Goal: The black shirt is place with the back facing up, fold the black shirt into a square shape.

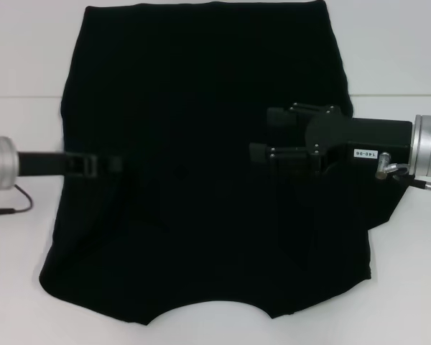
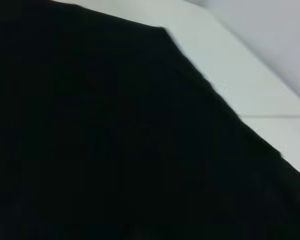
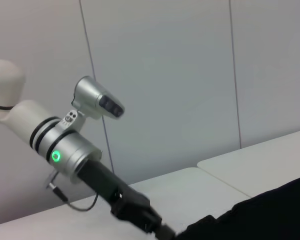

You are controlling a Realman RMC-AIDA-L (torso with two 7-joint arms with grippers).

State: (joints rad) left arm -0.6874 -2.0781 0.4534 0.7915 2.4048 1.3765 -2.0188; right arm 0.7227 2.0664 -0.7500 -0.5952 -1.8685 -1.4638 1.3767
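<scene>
The black shirt lies spread flat on the white table, plain side up, with no lettering showing. Its neck curve is at the near edge. My right gripper is open and empty. It hovers over the shirt's right half with its fingers pointing to the left. My left gripper reaches in over the shirt's left edge at mid height, dark against the cloth. The shirt fills most of the left wrist view. The right wrist view shows the left arm reaching down to the shirt's edge.
A thin black cable hangs from the left arm. Bare white table borders the shirt on the left, the right and the far side. A pale panelled wall stands behind the table.
</scene>
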